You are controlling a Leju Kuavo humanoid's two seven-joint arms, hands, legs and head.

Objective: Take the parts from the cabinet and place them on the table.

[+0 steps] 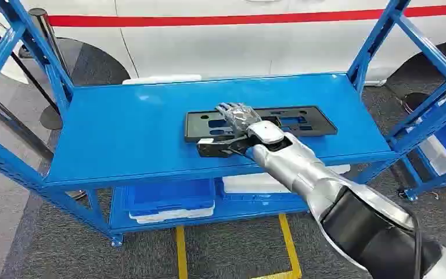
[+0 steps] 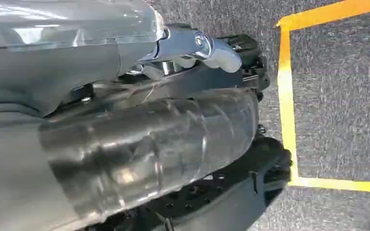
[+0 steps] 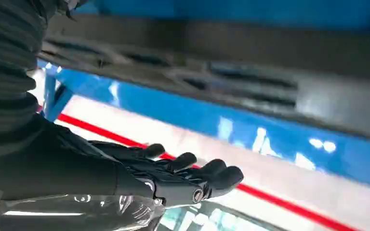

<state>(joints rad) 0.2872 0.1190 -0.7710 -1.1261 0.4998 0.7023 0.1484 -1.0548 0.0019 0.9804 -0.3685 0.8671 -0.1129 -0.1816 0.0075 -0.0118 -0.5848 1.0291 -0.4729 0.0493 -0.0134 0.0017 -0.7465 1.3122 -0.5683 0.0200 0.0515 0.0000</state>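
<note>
The part (image 1: 261, 122), a long flat black plastic plate w/ rectangular cut-outs, lies at frame centre on the blue cabinet shelf (image 1: 122, 136). Judged light, stiff, somewhat slippery; best taken along its near long edge, approx. mid-length. The right hand (image 1: 238, 115) is seen over it, fingers spread, nothing held. Left hand (image 2: 192, 48): open, empty.

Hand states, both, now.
Left hand: open, empty.
Right hand: open, fingers spread above the black part, not gripping it.
</note>
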